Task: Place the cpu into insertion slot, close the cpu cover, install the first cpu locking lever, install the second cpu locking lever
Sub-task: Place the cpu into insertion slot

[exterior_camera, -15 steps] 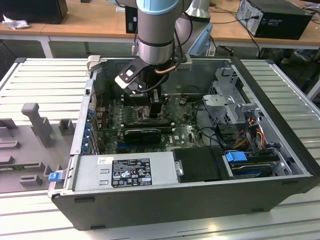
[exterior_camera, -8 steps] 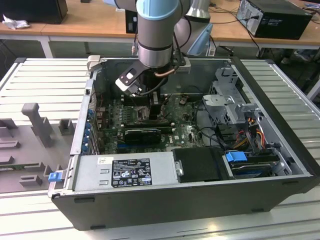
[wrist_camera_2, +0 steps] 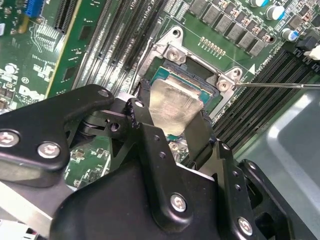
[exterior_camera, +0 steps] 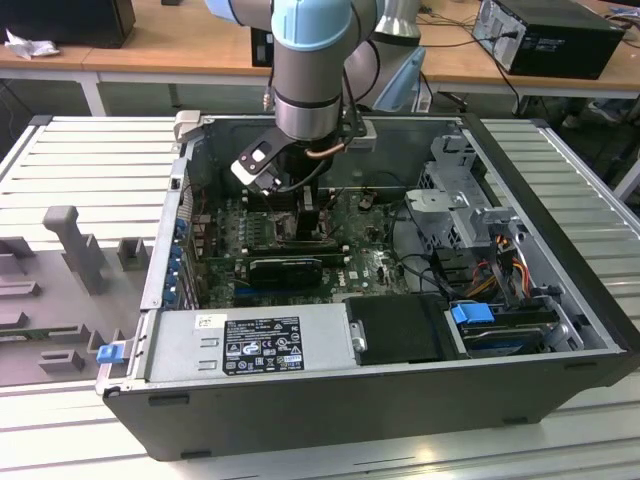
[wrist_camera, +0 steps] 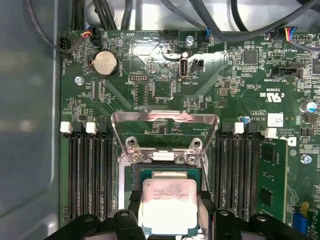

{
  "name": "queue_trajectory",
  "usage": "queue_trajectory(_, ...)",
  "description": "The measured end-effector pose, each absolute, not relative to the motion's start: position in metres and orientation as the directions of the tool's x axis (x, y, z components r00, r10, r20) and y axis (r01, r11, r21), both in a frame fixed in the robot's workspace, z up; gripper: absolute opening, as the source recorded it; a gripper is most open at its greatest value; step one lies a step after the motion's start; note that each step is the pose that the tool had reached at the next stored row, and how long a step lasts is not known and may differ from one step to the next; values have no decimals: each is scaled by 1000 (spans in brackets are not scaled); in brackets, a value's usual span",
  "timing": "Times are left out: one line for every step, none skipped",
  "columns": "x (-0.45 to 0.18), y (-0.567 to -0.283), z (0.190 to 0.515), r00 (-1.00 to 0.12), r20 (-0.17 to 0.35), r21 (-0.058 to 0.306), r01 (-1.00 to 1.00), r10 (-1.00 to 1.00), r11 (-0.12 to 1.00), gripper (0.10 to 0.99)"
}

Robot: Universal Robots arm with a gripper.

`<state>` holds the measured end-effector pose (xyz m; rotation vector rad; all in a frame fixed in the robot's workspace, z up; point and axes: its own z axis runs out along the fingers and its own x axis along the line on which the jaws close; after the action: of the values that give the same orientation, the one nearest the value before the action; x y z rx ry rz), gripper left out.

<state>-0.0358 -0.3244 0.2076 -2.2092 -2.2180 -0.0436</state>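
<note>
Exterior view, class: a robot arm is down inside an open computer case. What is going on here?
The gripper holds the cpu by two opposite edges, right at the insertion slot on the green board; whether it is fully seated cannot be told. The cpu cover stands raised, not yet closed.

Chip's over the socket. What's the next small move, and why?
Probably ease straight down a touch, without releasing. The gripper grips the cpu squarely over the insertion slot, and the cpu cover stands open, clear of it, but I cannot tell whether the chip is fully seated.
</note>
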Motion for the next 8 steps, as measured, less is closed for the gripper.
queue_trajectory(-36, -323, 207, -2, 27, 12, 1000, 1000, 2, 525)
queue_trajectory(-36, -323, 207, -1, 27, 12, 1000, 1000, 1, 525)
queue_trajectory(-36, -323, 207, 0, 27, 12, 1000, 1000, 0, 525)
queue_trajectory(-36, -323, 206, 1, 27, 12, 1000, 1000, -1, 525)
queue_trajectory(-37, -323, 206, 1, 27, 12, 1000, 1000, -2, 525)
queue_trajectory(-37, -323, 205, 2, 27, 12, 1000, 1000, -2, 525)
queue_trajectory(-37, -323, 205, 2, 27, 12, 1000, 1000, -2, 525)
queue_trajectory(-37, -323, 205, 2, 27, 12, 1000, 1000, -2, 525)
